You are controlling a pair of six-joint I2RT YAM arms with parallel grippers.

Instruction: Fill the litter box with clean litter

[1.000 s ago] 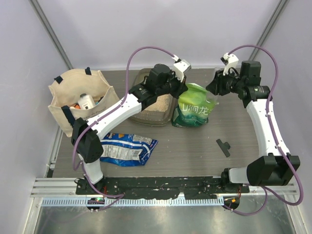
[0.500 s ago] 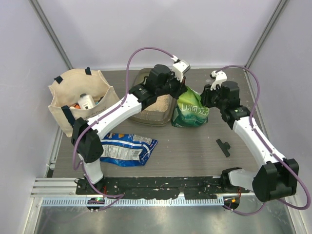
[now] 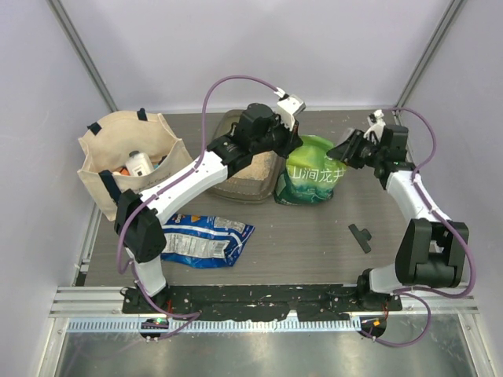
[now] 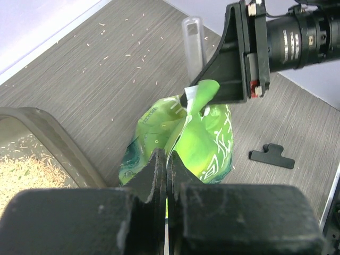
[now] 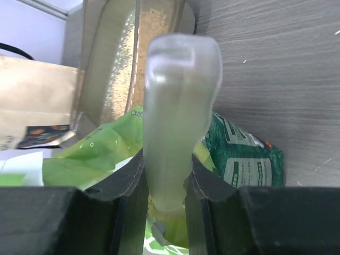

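While you look down from above, one litter box (image 3: 250,194) sits at the table's far middle, with one heap of litter (image 3: 257,166) inside. Your left arm lies across it and hides much of the tray. Just right of it stands one green bag (image 3: 310,182). The left gripper (image 4: 166,159) is pinched tight on the bag's top edge. The right gripper (image 5: 166,170) is partly closed around one clear plastic piece (image 5: 180,95), its tip at the bag's mouth. Farther out are one tote (image 3: 126,161), one blue packet (image 3: 206,238) and one black clip (image 3: 361,236).
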